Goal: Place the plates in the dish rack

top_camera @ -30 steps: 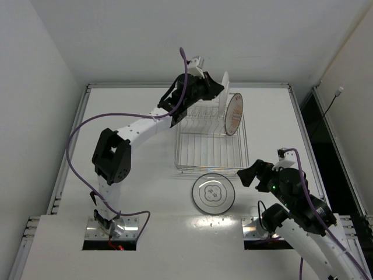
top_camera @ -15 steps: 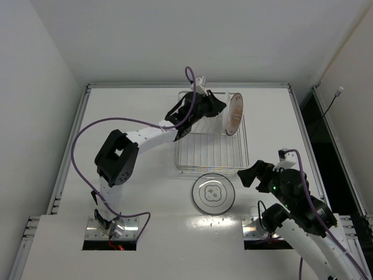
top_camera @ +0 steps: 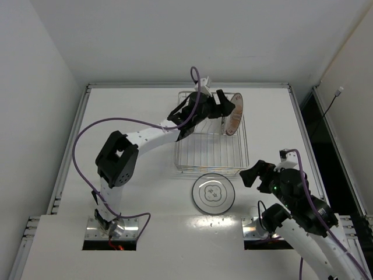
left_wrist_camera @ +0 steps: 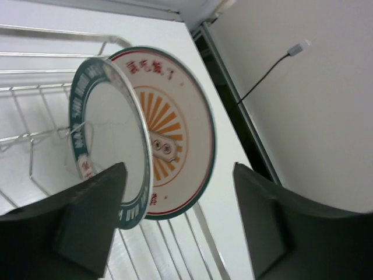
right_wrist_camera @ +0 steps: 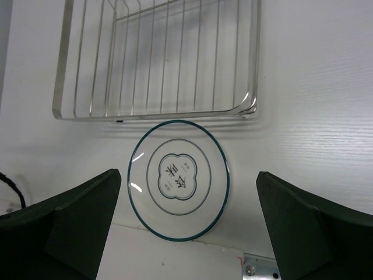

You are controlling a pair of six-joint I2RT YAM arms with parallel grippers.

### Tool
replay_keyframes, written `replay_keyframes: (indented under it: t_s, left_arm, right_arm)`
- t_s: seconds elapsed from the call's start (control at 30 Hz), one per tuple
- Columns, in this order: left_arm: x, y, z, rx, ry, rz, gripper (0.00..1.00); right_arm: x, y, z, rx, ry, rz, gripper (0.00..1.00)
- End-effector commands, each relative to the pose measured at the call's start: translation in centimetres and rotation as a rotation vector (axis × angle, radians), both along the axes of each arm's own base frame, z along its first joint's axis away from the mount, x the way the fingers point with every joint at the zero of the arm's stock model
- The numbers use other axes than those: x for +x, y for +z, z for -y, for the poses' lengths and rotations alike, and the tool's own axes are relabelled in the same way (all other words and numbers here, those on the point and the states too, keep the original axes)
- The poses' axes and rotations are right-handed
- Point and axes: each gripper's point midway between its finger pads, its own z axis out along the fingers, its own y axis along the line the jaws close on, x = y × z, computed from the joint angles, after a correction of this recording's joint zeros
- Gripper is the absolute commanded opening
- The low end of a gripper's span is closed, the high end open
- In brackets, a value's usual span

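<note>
Left gripper (left_wrist_camera: 179,167): my jaws are parted, gripping nothing. Just ahead, two round plates stand on edge in the chrome wire rack (right_wrist_camera: 151,115), a white green-rimmed plate (left_wrist_camera: 111,134) nearest and an orange-rayed plate (left_wrist_camera: 183,131) behind. Right gripper (right_wrist_camera: 187,174): spread wide above a flat clear glass plate (right_wrist_camera: 179,198).

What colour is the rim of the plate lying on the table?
Dark teal, around the see-through plate; the right wrist view shows it best.
</note>
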Motion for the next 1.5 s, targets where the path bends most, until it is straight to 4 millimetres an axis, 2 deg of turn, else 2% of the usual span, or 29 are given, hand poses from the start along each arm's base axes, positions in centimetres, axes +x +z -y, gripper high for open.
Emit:
replay_keyframes:
  t_s: [0.0,0.03,0.07,0.17,0.2,0.23,0.3,0.33,0.37,0.4,0.43,0.47,0.5,0.53,0.6,0.63,0.67,0.73,0.77,0.8,0.87,0.97,1.0,1.13,1.27,1.37,1.4,1.43,1.47]
  left_arm:
    - [-1.0,7.0,0.1,-0.075,-0.028,0.091,0.76]
    - [-1.4,7.3,0.2,-0.082,-0.043,0.081,0.82]
    - [-1.5,7.3,0.2,-0.075,-0.052,0.072,0.84]
    - [-2.6,10.1,-0.1,-0.102,-0.077,0.081,0.86]
    - [-3.0,10.4,-0.5,-0.094,-0.077,0.073,0.87]
    - [-3.7,11.9,-1.3,-0.089,-0.079,0.107,0.87]
    - [-4.4,12.7,-2.4,-0.068,-0.066,0.121,0.90]
    - [-4.8,12.7,-3.0,-0.041,-0.069,0.134,0.90]
    - [-5.2,14.9,-4.5,-0.046,-0.041,0.169,0.90]
    - [-5.6,14.2,-5.2,-0.008,-0.035,0.155,0.90]
    - [-5.9,13.8,-6.0,0.039,-0.031,0.170,0.90]
    - [-6.0,13.8,-6.9,0.069,-0.006,0.179,0.90]
    - [-6.9,14.6,-8.3,0.088,0.011,0.195,0.90]
    - [-7.1,14.7,-9.2,0.126,0.024,0.221,0.90]
    - [-7.6,13.2,-11.2,0.195,0.067,0.227,0.91]
    - [-8.1,14.2,-12.9,0.205,0.094,0.254,0.93]
    - [-8.0,12.4,-14.3,0.266,0.108,0.242,0.94]
    - [-8.4,11.3,-16.1,0.298,0.117,0.220,0.94]
    - [-8.9,11.7,-17.3,0.307,0.122,0.233,0.94]
    - [-8.7,10.1,-18.6,0.340,0.139,0.211,0.94]
    - [-8.9,8.5,-20.9,0.372,0.164,0.183,0.94]
    - [-8.8,6.5,-23.5,0.427,0.195,0.162,0.94]
    - [-8.9,6.6,-24.2,0.432,0.205,0.169,0.94]
    - [-8.6,4.1,-26.9,0.498,0.277,0.146,0.94]
    - [-9.3,1.3,-28.7,0.544,0.297,0.130,0.94]
    - [-9.6,1.1,-29.4,0.546,0.326,0.152,0.96]
    - [-9.8,0.1,-29.5,0.558,0.320,0.135,0.96]
    - [-9.7,0.8,-29.7,0.555,0.333,0.157,0.97]
    - [-9.7,0.1,-30.0,0.568,0.345,0.145,0.98]
  right_arm:
    - [0.4,2.0,1.4,-0.021,-0.083,0.010,1.00]
    - [0.2,2.2,1.5,-0.012,-0.096,-0.018,1.00]
    - [0.3,1.9,1.3,-0.009,-0.104,-0.040,1.00]
    - [-0.2,-0.1,-0.1,0.041,-0.102,-0.182,1.00]
    - [-0.5,-1.0,-0.5,0.059,-0.109,-0.235,1.00]
    - [-1.5,-3.2,-1.3,0.109,-0.133,-0.361,1.00]
    - [-2.3,-5.0,-2.8,0.185,-0.109,-0.447,1.00]
    - [-3.1,-7.3,-3.5,0.216,-0.094,-0.505,1.00]
    - [-3.4,-6.9,-5.3,0.361,-0.074,-0.524,1.00]
    - [-3.7,-7.5,-5.8,0.423,-0.077,-0.551,1.00]
    - [-4.2,-9.4,-6.0,0.458,-0.097,-0.590,1.00]
    - [-4.1,-9.7,-5.6,0.481,-0.136,-0.584,1.00]
    - [-3.8,-9.1,-5.4,0.554,-0.181,-0.560,1.00]
    - [-3.8,-10.0,-4.8,0.565,-0.230,-0.563,1.00]
    - [-3.7,-10.7,-4.7,0.599,-0.264,-0.572,0.97]
    - [-3.7,-11.5,-4.7,0.603,-0.272,-0.578,0.97]
    - [-3.5,-11.5,-4.8,0.604,-0.271,-0.577,0.93]
    - [-3.4,-11.9,-5.1,0.597,-0.269,-0.597,0.87]
    - [-3.7,-12.6,-5.3,0.569,-0.281,-0.647,0.85]
    - [-3.3,-12.5,-5.7,0.562,-0.260,-0.644,0.85]
    - [-4.3,-14.4,-5.5,0.447,-0.264,-0.748,0.85]
    - [-4.0,-13.7,-6.1,0.345,-0.200,-0.788,0.85]
    - [-4.4,-14.8,-5.8,0.272,-0.200,-0.842,0.85]
    - [-4.2,-15.7,-6.1,0.188,-0.175,-0.893,0.82]
    - [-3.4,-15.9,-6.6,0.197,-0.169,-0.880,0.62]
    - [-3.0,-16.2,-6.9,0.215,-0.181,-0.877,0.53]
    - [-2.9,-16.3,-7.0,0.215,-0.181,-0.877,0.46]
    - [-3.0,-16.7,-6.9,0.211,-0.183,-0.883,0.42]
    - [-2.8,-16.7,-6.8,0.215,-0.192,-0.882,0.37]
